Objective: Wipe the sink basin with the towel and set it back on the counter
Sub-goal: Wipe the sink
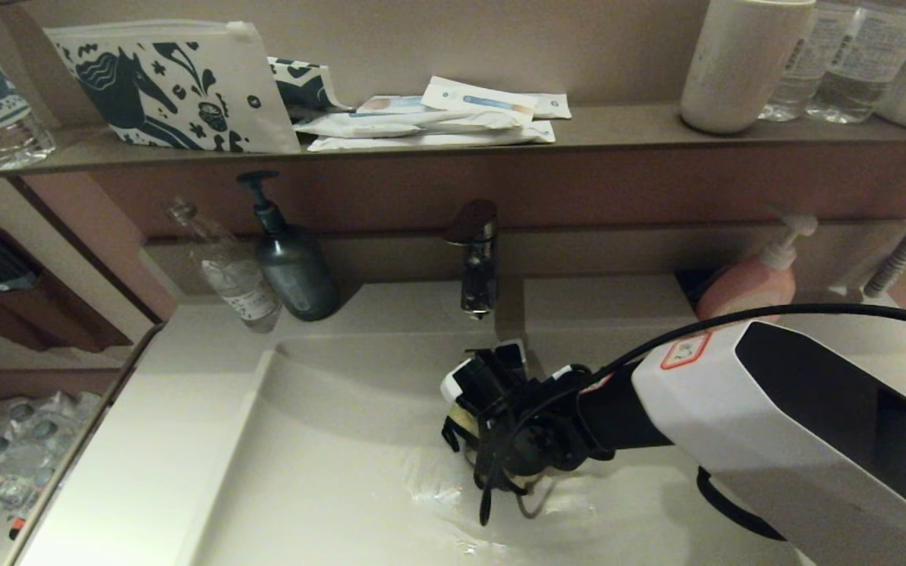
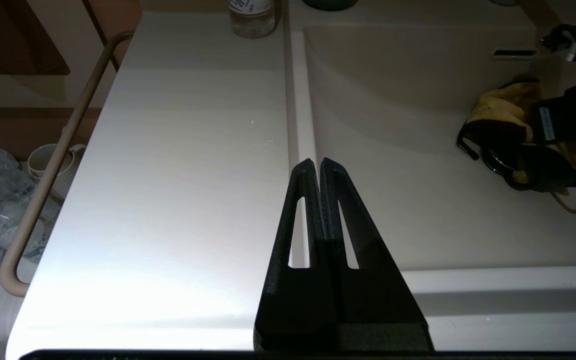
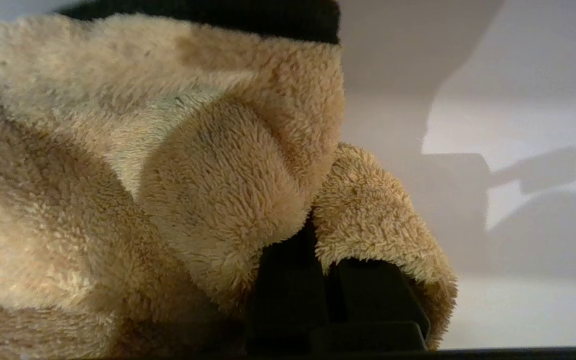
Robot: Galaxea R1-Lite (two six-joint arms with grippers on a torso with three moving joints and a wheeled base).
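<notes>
Head view: right claw (image 1: 475, 440) clamps the towel (image 1: 462, 418) inside the off-white sink basin (image 1: 327, 440), below the shelf (image 1: 618, 130).

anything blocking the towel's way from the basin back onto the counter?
Nothing visible. The right end effector holds the towel low in the basin. The counter on the left is bare, with only a low rim between. The left end effector hangs shut over that rim.

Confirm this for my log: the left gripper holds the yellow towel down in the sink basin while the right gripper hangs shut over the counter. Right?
Not quite: the arms are swapped. The right gripper is shut on the yellow towel down in the sink basin, as the head view shows. The left gripper hangs shut and empty over the counter, seen in the left wrist view.
</notes>
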